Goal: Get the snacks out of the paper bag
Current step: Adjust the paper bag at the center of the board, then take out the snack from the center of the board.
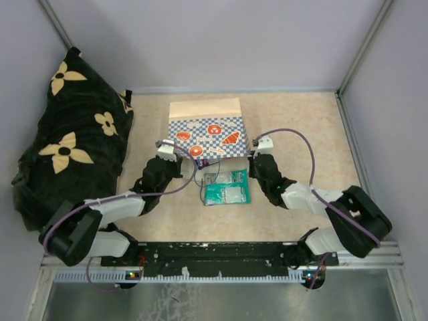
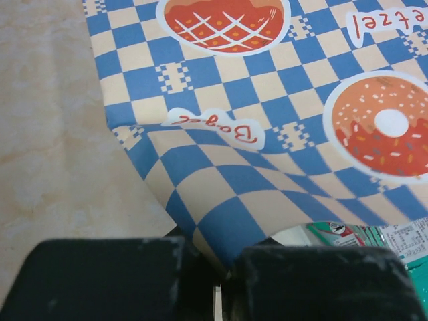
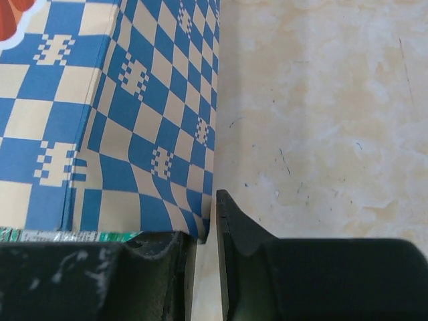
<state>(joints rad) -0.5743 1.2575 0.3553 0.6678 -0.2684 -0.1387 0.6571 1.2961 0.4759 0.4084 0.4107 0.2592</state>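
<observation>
A black cloth [image 1: 70, 144] with cream flowers is lying bunched along the left side of the beige table [image 1: 301, 127], pressing against the left wall [image 1: 20, 60]. A metal rail [image 1: 221, 275] is running along the near edge.

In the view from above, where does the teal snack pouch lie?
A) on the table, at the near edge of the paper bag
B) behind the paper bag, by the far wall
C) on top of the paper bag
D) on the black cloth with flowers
A: the teal pouch lies on the table at the near edge of the paper bag, away from the black cloth.
</observation>
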